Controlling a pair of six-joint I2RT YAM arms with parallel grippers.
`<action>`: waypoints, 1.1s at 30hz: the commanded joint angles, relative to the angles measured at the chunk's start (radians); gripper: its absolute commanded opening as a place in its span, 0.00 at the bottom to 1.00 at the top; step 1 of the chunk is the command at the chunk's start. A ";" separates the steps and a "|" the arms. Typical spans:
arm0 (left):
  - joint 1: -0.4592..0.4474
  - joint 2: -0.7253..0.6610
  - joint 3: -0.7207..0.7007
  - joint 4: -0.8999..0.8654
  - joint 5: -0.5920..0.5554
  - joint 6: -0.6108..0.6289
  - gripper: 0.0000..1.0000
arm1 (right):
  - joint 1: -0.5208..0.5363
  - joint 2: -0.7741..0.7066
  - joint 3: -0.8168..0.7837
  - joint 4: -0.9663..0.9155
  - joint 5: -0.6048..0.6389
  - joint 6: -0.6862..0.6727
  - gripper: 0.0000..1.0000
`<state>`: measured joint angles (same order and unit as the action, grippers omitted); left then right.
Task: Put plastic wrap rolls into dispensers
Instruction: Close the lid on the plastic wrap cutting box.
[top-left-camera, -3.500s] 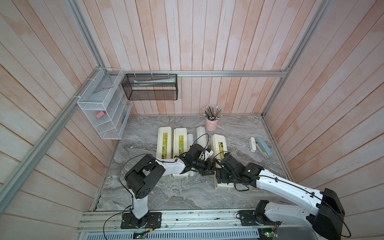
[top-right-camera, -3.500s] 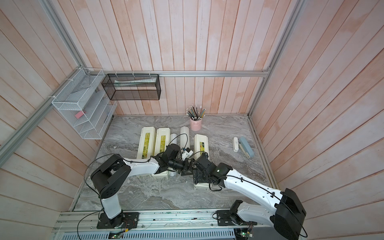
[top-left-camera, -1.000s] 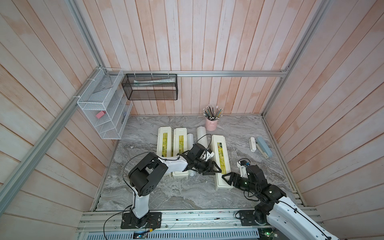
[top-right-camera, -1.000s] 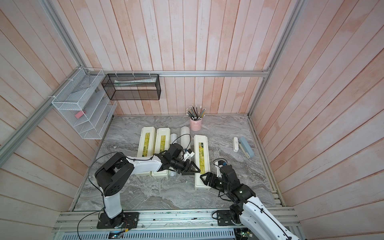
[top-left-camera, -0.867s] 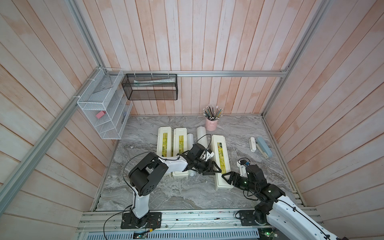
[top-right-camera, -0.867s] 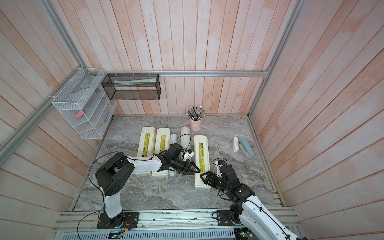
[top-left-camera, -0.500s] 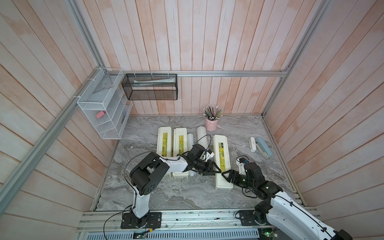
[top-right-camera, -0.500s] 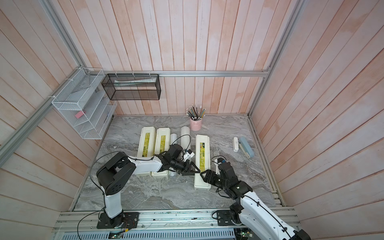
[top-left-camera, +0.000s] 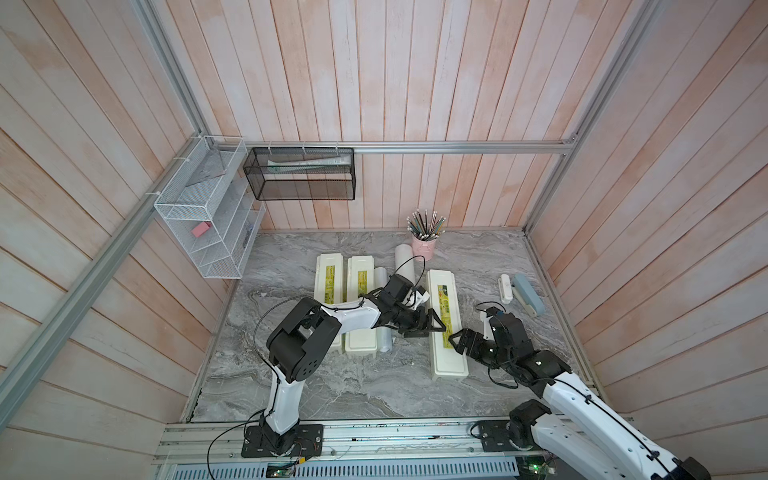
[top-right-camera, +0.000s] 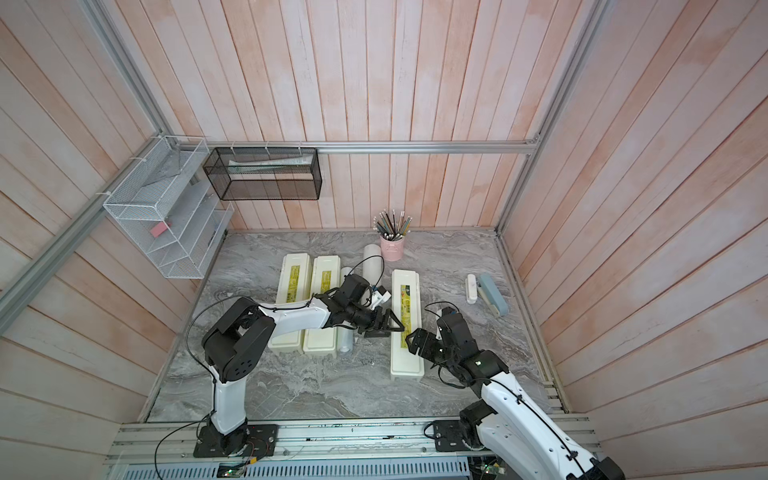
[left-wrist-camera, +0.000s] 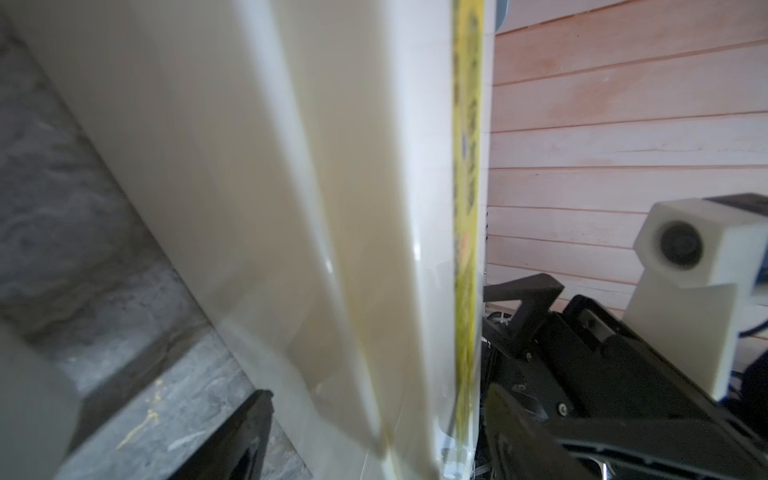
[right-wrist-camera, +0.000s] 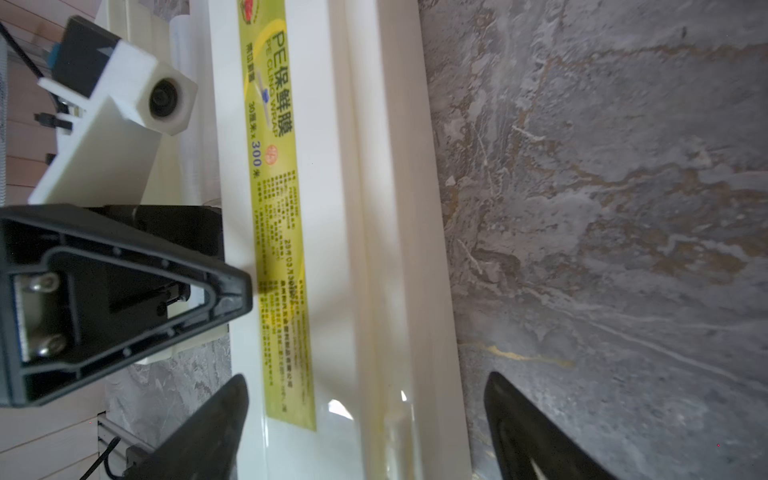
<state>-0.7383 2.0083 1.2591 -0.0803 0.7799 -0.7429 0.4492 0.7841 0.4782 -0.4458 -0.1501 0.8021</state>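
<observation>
Three cream dispensers lie shut in both top views: two side by side (top-left-camera: 328, 282) (top-left-camera: 360, 286) and a third (top-left-camera: 446, 353) (top-right-camera: 407, 353) apart on the right. A thin plastic wrap roll (top-left-camera: 380, 276) and a thicker one (top-left-camera: 405, 259) lie between them, partly under my left arm. My left gripper (top-left-camera: 432, 330) (left-wrist-camera: 376, 432) is open at the third dispenser's left side, one finger (right-wrist-camera: 166, 291) tipping over the lid edge. Opposite it, my right gripper (top-left-camera: 455, 343) (right-wrist-camera: 365, 415) is open and straddles that dispenser (right-wrist-camera: 332, 208) with a gap.
A pink cup of pencils (top-left-camera: 424, 247) stands at the back. A grey-blue stapler (top-left-camera: 528, 293) and a small white piece (top-left-camera: 505, 289) lie at the right. A white wire shelf (top-left-camera: 208, 232) and a black mesh basket (top-left-camera: 299, 172) hang on the walls.
Both grippers worked close together at the right dispenser 3.5 s ago. Since a second ago my right gripper has moved a little towards the back wall. The left arm has also moved a few centimetres.
</observation>
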 joint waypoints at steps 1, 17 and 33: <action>0.034 0.042 0.035 -0.091 -0.093 0.034 0.84 | -0.039 0.015 0.048 -0.004 0.038 -0.038 0.90; 0.070 -0.075 0.066 -0.113 -0.076 -0.004 0.87 | -0.240 0.197 0.148 0.171 -0.095 -0.182 0.88; 0.074 0.103 0.277 0.073 -0.153 -0.095 0.91 | -0.292 0.436 0.169 0.484 -0.184 -0.208 0.81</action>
<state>-0.6712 2.0354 1.4982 -0.0200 0.6743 -0.8330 0.1619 1.1954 0.6239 -0.0483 -0.2993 0.6098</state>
